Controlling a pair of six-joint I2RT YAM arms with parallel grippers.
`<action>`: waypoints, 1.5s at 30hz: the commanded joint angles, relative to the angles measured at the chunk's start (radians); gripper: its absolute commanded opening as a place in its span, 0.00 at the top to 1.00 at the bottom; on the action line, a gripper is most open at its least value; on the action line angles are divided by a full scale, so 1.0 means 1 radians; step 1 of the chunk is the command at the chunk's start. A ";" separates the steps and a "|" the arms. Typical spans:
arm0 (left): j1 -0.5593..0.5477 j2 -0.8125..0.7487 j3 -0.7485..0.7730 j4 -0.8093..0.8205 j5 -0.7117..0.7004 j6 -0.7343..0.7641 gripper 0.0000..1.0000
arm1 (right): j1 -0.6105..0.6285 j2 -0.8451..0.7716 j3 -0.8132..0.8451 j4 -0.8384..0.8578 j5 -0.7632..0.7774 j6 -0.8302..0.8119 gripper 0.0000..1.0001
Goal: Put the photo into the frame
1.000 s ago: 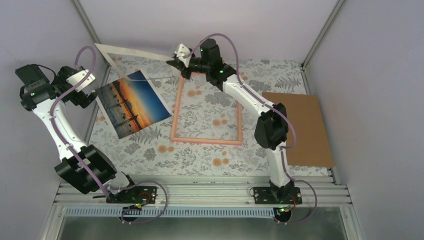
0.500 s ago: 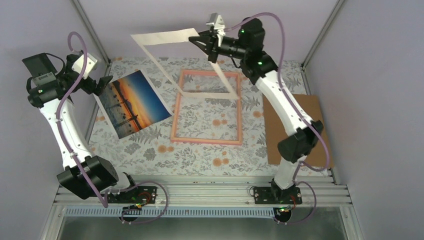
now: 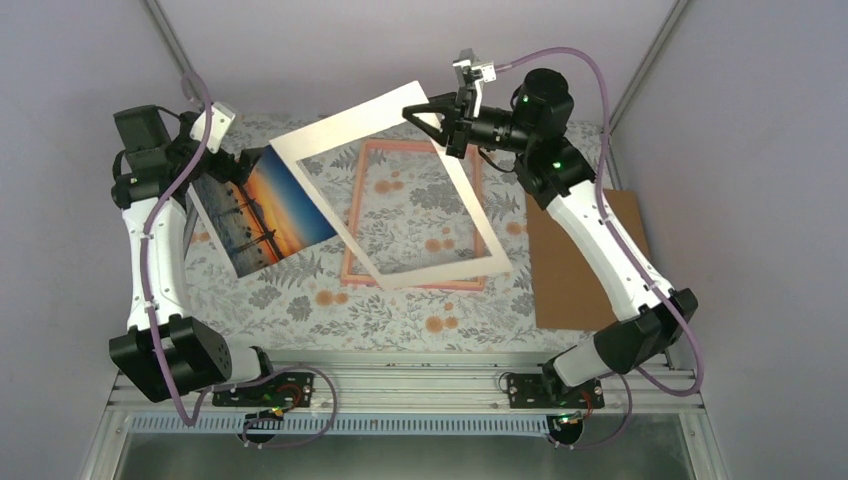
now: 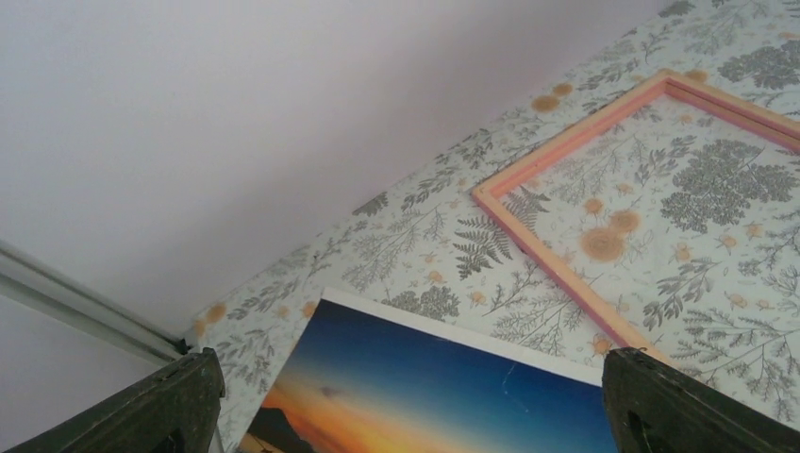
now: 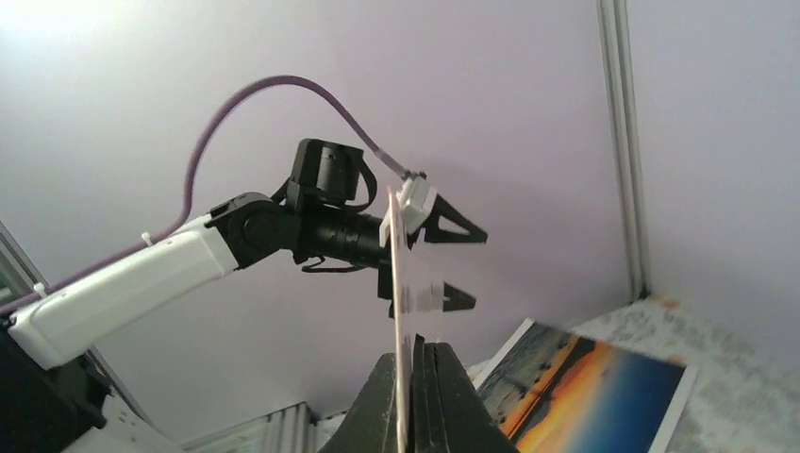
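Note:
The photo [image 3: 270, 215], a sunset print, lies flat on the floral cloth left of the pink frame [image 3: 347, 272]. My left gripper [image 3: 238, 165] is open and empty, hovering over the photo's far left edge. In the left wrist view the photo [image 4: 425, 396] sits between the wide-apart fingers [image 4: 175, 406], with the frame [image 4: 557, 274] beyond. My right gripper [image 3: 430, 125] is shut on the top edge of the cream-white mat board [image 3: 345, 122], held tilted in the air over the frame. The right wrist view shows the mat board [image 5: 394, 274] edge-on in the gripper [image 5: 415, 354].
A brown backing board [image 3: 590, 260] lies on the right of the table. Pale lilac walls and metal posts close in the back and sides. The left arm [image 5: 189, 264] shows in the right wrist view, and the photo [image 5: 594, 396] lies below it.
My right gripper has swung the mat board up and round, so it now hangs face-on over the frame. My left gripper has moved right, over the photo's edge.

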State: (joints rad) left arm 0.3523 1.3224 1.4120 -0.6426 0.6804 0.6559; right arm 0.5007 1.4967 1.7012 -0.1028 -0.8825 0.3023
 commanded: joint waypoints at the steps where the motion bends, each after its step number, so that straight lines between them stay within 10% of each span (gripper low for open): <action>1: -0.032 -0.011 -0.004 0.083 -0.069 -0.107 0.00 | -0.043 0.015 -0.096 0.161 0.020 0.354 0.96; 15: -0.082 -0.025 -0.013 0.027 -0.196 -0.165 0.00 | -0.403 0.444 -0.257 0.472 0.073 0.760 0.96; 45: -0.123 0.104 0.043 -0.005 -0.268 -0.146 0.00 | -0.395 0.717 -0.225 0.563 0.171 0.783 0.96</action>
State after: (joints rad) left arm 0.2371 1.4147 1.4273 -0.6418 0.4206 0.5083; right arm 0.0868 2.1941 1.4185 0.4473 -0.7021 1.1511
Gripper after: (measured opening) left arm 0.999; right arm 0.037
